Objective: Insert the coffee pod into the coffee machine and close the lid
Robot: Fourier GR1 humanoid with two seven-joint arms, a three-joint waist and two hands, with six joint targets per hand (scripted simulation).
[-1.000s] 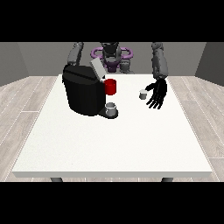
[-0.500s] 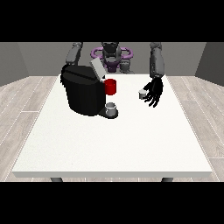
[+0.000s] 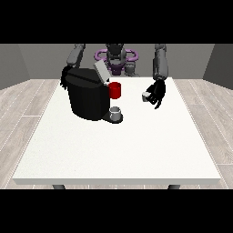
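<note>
One white table (image 3: 118,150). One black coffee machine (image 3: 86,98) stands on its far left part, its one grey lid (image 3: 101,72) raised and tilted, one red part (image 3: 115,90) at its front and one small grey cup (image 3: 116,112) on its base. Two hands: the one at the view's right (image 3: 157,93) is off the table, fingers curled round one small pale pod (image 3: 146,96), which sits at the fingertips, well apart from the machine. The hand at the view's left (image 3: 63,78) is behind the machine; its fingers cannot be made out.

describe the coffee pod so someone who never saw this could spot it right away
Start at the big black coffee machine on the white table, then look across to the black hand at the view's right. The coffee pod is the small pale cup at that hand, smaller than the red part.
</note>
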